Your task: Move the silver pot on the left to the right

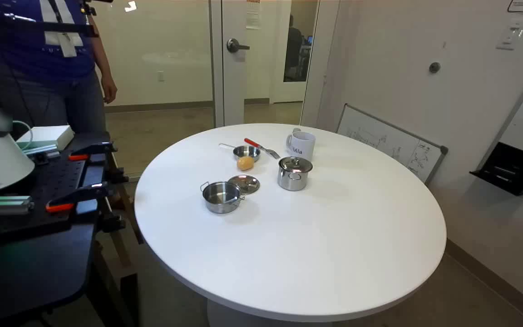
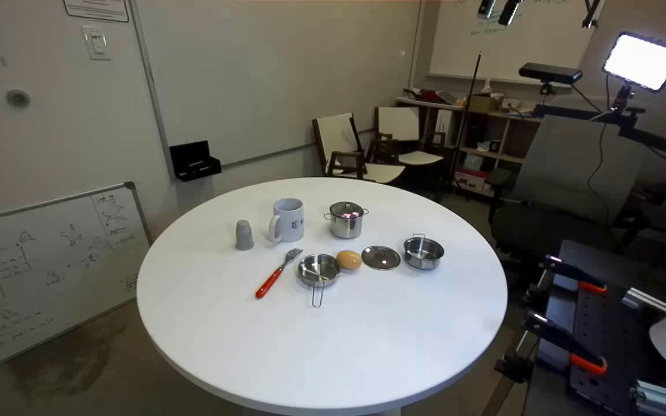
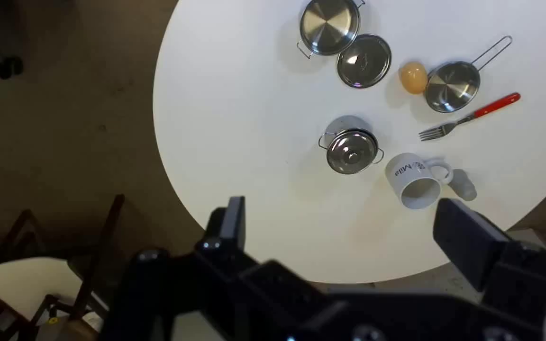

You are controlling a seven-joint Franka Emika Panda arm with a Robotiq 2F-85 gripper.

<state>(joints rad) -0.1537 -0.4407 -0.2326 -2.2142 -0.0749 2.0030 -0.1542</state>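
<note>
Hovering with gripper (image 3: pixel 341 222) parted wide, empty, seemingly pre-grasp; next likely needing to reach the silver pot (image 1: pixel 221 198), near the table edge (image 1: pixel 150 209) facing the robot base (image 1: pixel 0 161), then close on it.

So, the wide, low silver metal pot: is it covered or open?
Open. In the wrist view, the low pot shows its inside; a round silver metal lid lies beside it.
</note>
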